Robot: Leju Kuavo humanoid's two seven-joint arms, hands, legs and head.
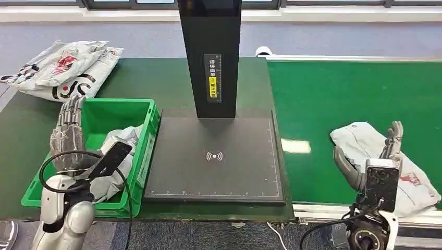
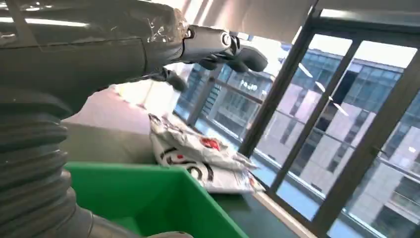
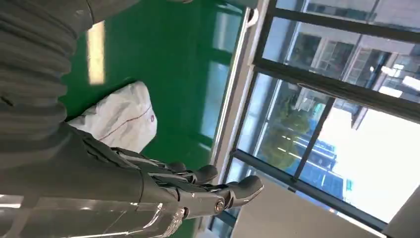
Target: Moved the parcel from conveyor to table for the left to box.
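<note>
A pale grey soft parcel [image 1: 383, 164] with a red mark lies on the green conveyor belt [image 1: 323, 114] at the right. My right hand [image 1: 383, 156] hovers over its near side with thumb and fingers apart, holding nothing; the right wrist view has that parcel [image 3: 124, 119] beside the hand [image 3: 198, 191]. My left hand [image 1: 68, 133] stands over the left side of the green box [image 1: 143, 112], fingers stretched out and empty. A grey parcel [image 1: 117, 151] lies inside that box. In the left wrist view the outstretched hand [image 2: 218, 49] is above the box [image 2: 163, 198].
A black scanner plate [image 1: 216, 156] with a tall black post [image 1: 209, 52] fills the middle of the dark green table. A heap of white printed parcels [image 1: 62, 70] lies at the table's far left, also in the left wrist view as parcels [image 2: 198, 156]. Windows lie beyond.
</note>
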